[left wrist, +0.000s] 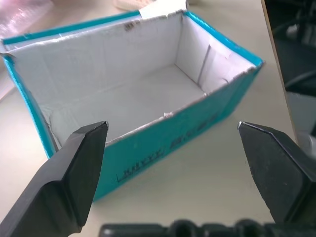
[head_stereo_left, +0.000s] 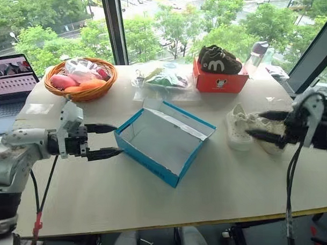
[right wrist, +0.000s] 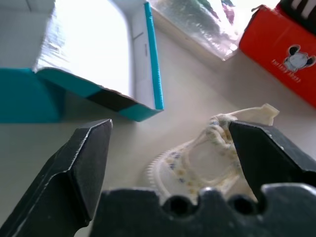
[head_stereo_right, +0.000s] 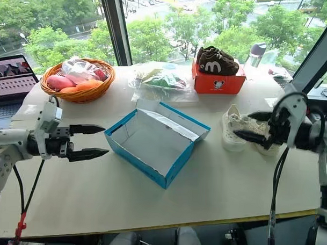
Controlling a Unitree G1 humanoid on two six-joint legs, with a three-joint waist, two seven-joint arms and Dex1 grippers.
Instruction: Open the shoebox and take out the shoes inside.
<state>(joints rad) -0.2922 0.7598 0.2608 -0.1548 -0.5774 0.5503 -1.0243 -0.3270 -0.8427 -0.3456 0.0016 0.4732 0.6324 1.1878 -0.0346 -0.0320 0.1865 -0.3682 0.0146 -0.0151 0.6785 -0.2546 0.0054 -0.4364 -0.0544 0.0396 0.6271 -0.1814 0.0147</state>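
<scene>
A laptop (head_stereo_left: 12, 79) sits at the tabletop's (head_stereo_left: 113, 190) far left edge, with a wicker basket (head_stereo_left: 81, 79) of wrapped food beside it. The left tool (head_stereo_left: 104, 140) hovers released, fingers spread, just beside the near left end of the shoebox (head_stereo_left: 164, 139), which lies open and empty at mid-tabletop. Behind it is a clear plastic bag (head_stereo_left: 165, 79), then a red-orange box (head_stereo_left: 220, 80) carrying dark brown sneakers (head_stereo_left: 219, 60). The shoes (head_stereo_left: 241, 128) rest on the tabletop right of the shoebox; the right tool (head_stereo_left: 268, 126) is released, fingers apart in front of them.
</scene>
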